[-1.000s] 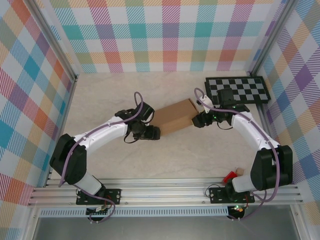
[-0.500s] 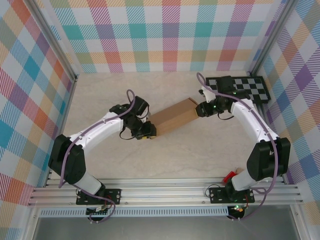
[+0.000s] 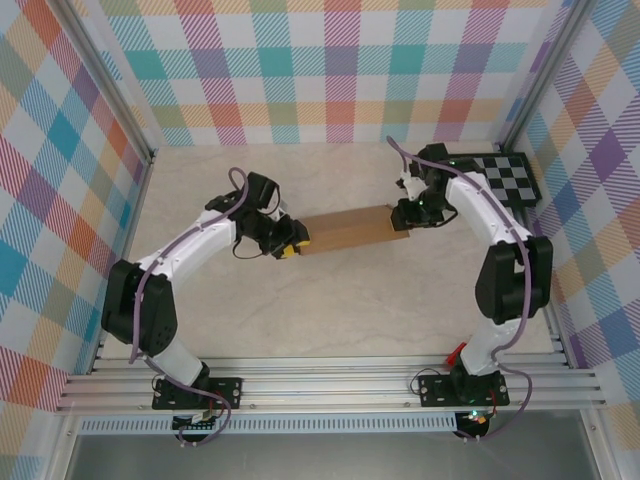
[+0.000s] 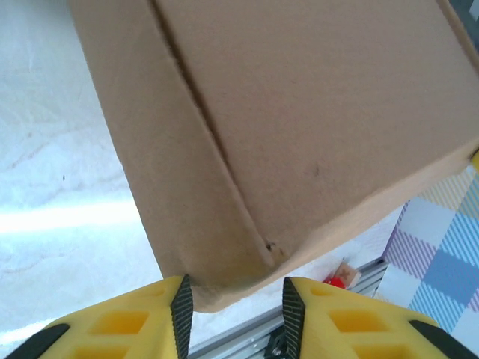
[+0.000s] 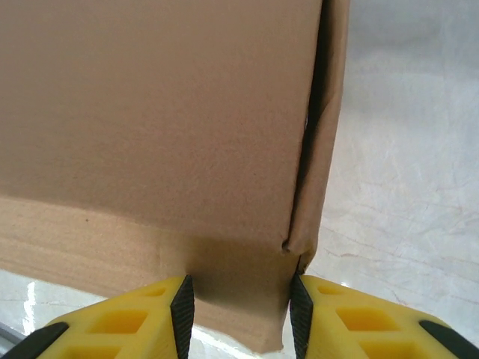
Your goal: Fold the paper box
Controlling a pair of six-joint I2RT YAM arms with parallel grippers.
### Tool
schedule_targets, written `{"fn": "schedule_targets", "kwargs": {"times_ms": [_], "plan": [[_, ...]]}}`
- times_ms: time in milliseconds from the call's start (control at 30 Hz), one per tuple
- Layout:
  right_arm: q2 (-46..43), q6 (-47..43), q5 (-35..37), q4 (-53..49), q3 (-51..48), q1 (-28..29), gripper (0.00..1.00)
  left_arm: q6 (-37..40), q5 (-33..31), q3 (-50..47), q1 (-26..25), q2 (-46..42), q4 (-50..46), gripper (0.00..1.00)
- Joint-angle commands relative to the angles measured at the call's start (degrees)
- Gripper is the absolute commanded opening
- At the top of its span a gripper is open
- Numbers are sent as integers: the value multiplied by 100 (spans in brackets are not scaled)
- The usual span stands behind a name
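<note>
**Top view.** Since a second ago, the box (image 3: 345,231) has swung from a slant to nearly level across the view. It now sits farther from the arm bases, and its visible face looks narrower. Both arms reach farther out, and the right one now covers part of the checkerboard panel (image 3: 512,176).
- The box is mid-counter (image 3: 330,320), spanning the gap between the two end effectors.
- The left end effector (image 3: 296,246) is at its left end and the right end effector (image 3: 403,221) at its right end.
- I cannot tell whether the box rests on the counter or hangs clear of it.
- Count: 1 box, 2 arms, 2 end effectors, 1 panel, 1 small red item (image 3: 459,352) by the right base.

**Left wrist.** A corner of the box (image 4: 299,112) sits between the 2 yellow fingers (image 4: 142,325) of the left end effector (image 4: 233,310). The pads are not closed on the cardboard, so it is not pinching the box. One fold seam runs diagonally. The red item (image 4: 336,283) lies beside the rail (image 4: 247,334).

**Right wrist.** The lower edge of the box (image 5: 150,112) is between the 2 yellow fingers (image 5: 359,325) of the right end effector (image 5: 238,310). This end effector is also not pinching the box. One side flap stands slightly open along the right edge.
</note>
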Motion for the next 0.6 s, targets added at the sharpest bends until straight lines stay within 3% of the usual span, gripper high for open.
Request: {"fn": "schedule_targets", "kwargs": {"times_ms": [0, 167, 267, 333, 433, 567], "plan": [[310, 285, -184, -481, 526, -43, 40, -142, 349, 434, 142, 279, 200, 43], [431, 217, -88, -348, 834, -89, 42, 464, -31, 1201, 261, 677, -464, 46], [-77, 7, -218, 462, 240, -89, 63, 1122, -643, 1417, 276, 741, -884, 53], [-434, -470, -311, 987, -282, -89, 65, 1657, -1091, 1324, 287, 748, -1019, 58], [-981, -1566, -373, 1754, -1154, -98, 67, 2556, -1586, 1002, 305, 729, -997, 63], [-1606, -4460, -1110, 2795, -2255, -90, 78, 4253, -2192, 553, 160, 338, -255, 78]]}}
